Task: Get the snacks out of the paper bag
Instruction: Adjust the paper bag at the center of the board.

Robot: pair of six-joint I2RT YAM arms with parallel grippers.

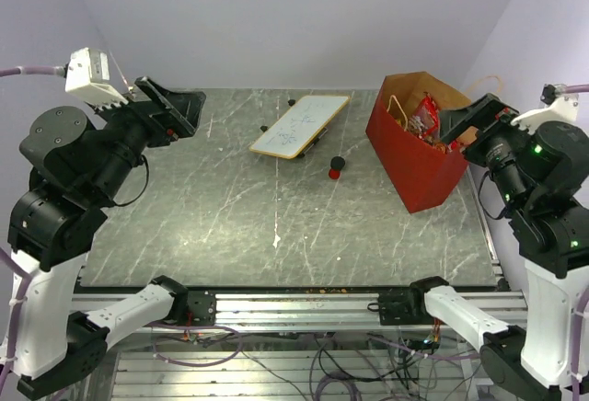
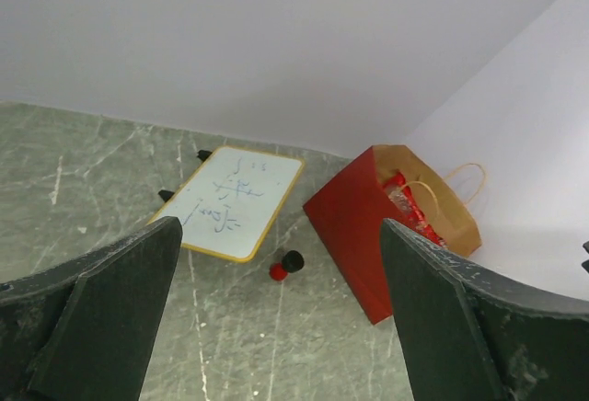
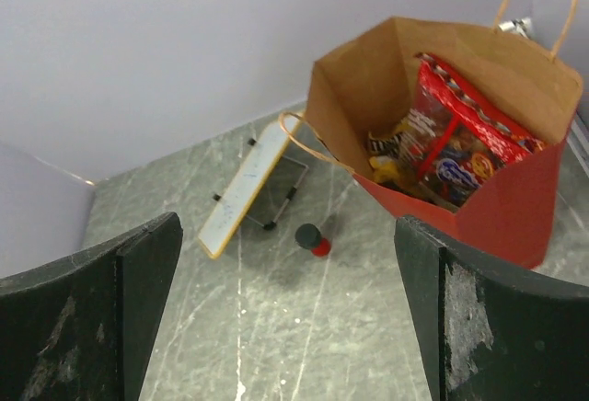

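The paper bag (image 1: 412, 164), red outside and brown inside, stands open at the table's back right; it also shows in the left wrist view (image 2: 354, 226) and the right wrist view (image 3: 515, 208). A glossy red chip bag (image 3: 460, 130) stands inside it, with a yellow packet (image 3: 386, 166) and other small packets beside it. The chip bag also shows from above (image 1: 426, 114). My right gripper (image 1: 463, 118) is open and empty, raised by the bag's right rim. My left gripper (image 1: 189, 111) is open and empty, raised over the far left of the table.
A white board (image 1: 299, 125) with scribbles stands tilted at the back middle. A small red-and-black marker (image 1: 336, 167) lies between it and the bag. Walls close the back and right. The bag's tan cord handles (image 3: 317, 148) stick out from its rim.
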